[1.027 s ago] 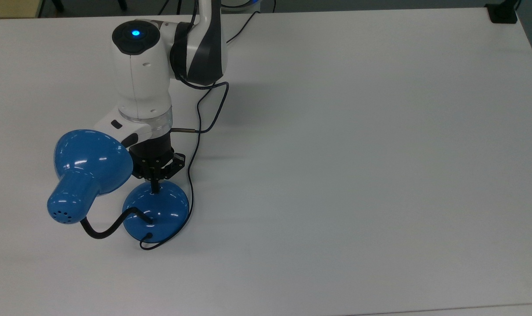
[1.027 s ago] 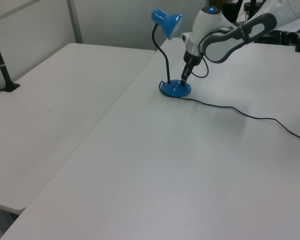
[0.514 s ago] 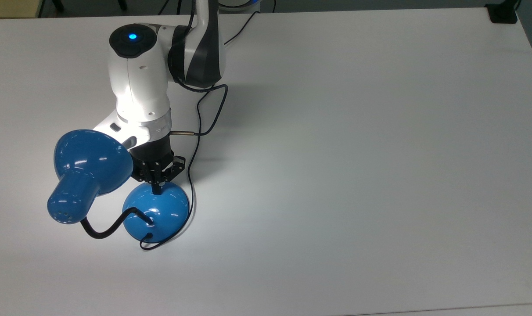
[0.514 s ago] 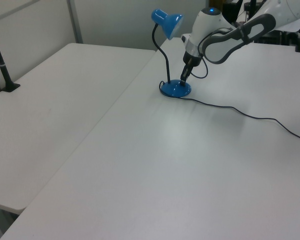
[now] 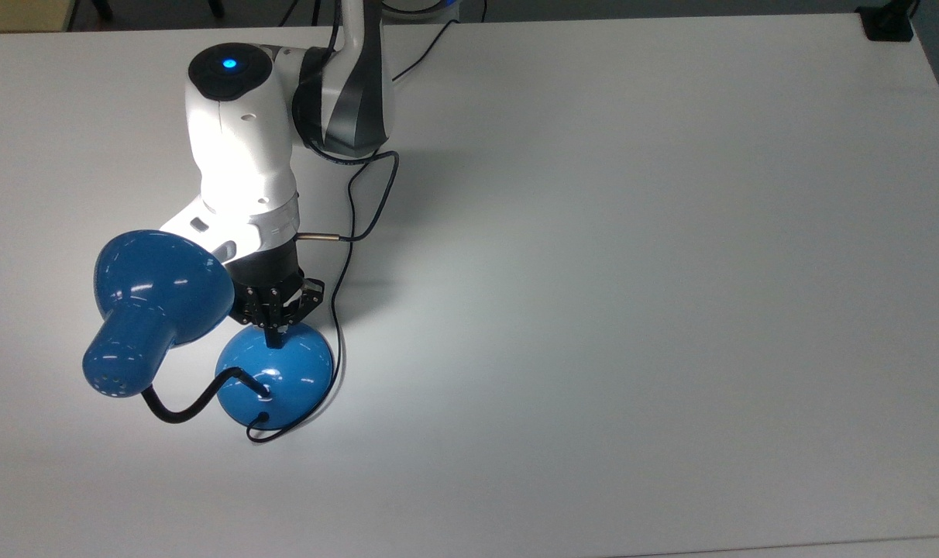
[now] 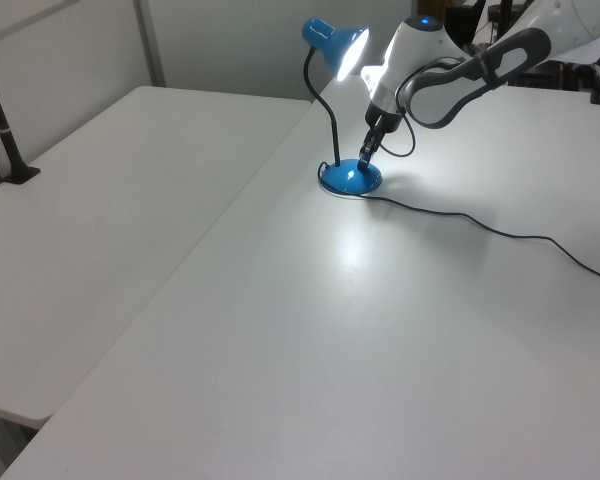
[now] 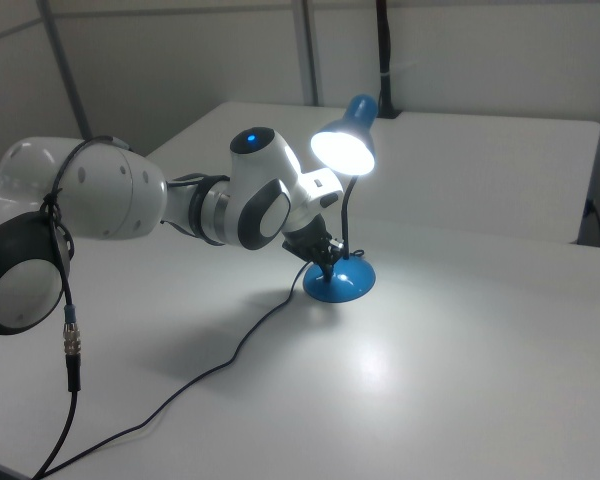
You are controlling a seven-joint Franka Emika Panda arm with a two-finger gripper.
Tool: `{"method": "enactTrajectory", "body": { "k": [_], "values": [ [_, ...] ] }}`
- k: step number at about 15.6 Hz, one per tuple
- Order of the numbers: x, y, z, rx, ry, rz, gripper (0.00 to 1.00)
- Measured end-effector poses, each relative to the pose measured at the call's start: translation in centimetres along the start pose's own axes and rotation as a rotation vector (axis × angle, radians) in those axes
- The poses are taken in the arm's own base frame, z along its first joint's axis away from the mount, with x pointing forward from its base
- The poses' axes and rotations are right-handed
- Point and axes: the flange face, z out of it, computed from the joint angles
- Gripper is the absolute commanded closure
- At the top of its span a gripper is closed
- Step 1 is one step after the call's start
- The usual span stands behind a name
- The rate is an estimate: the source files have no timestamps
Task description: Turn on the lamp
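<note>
- Right view: the lamp [image 7: 344, 215] is standing on a white table [image 7: 460, 380], its shade [image 7: 346, 140] glowing bright white inside and throwing a pale pool of light onto the tabletop in front of the base [image 7: 340, 282].
- The arm [image 7: 180, 205] is reaching in from the right view's left, with the gripper [image 7: 327, 262] pointing down at the near-left side of the base.
- In the top view, the gripper [image 5: 274, 333] is pointing down with its tip touching the upper edge of the domed base [image 5: 277, 376]; its fingers [image 5: 272, 335] are sitting pressed together into one narrow black tip, pinching nothing.
- The shade [image 5: 156, 298] is hanging over the table at the top view's left of the base, joined to it by the curved black neck [image 5: 194, 399].
- A thin cord [image 5: 338, 325] is running along the base's right edge in the top view; in the left view a cord [image 6: 500, 232] is trailing across the table toward the left view's right.
- In the left view the lamp [image 6: 337, 110] is standing toward the far end of the table [image 6: 280, 380], just beside the seam with a second table [image 6: 100, 200], and the gripper [image 6: 364, 163] is resting on the base [image 6: 351, 178].
</note>
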Motion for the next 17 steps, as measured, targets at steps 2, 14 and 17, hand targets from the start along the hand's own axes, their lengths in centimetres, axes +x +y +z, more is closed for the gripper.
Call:
{"method": "enactTrajectory", "body": {
  "k": [2,14,17],
  "values": [
    [0.6,0.1,-0.7,-0.001,0.022,0.001,1.0],
    [0.3,-8.1,-15.7,0.041,-0.295,-0.049,0.99],
    [-0.7,-10.7,-22.1,0.009,-0.349,-0.026,0.9]
  ]
}}
